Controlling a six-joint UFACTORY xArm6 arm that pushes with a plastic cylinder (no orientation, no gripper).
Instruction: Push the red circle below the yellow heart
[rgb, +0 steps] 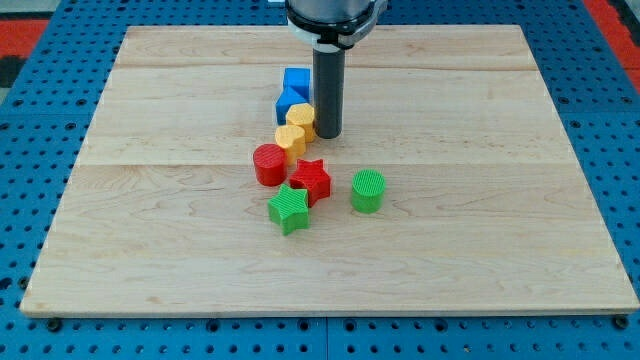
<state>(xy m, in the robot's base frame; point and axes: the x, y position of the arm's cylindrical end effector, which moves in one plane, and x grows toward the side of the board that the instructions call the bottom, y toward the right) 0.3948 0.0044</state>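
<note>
The red circle (269, 165) lies near the board's middle, left of the red star (312, 180). The yellow heart (296, 128) lies just above and to the right of the red circle, almost touching it. My tip (328, 134) stands right beside the yellow heart, on its right side, and above the red star. The red circle is to the lower left of my tip, with the yellow heart between them.
A blue block (293, 93) lies above the yellow heart. A green star (289, 208) touches the red star's lower left. A green cylinder (367, 191) stands to the right of the red star. The wooden board (500, 200) lies on a blue pegboard.
</note>
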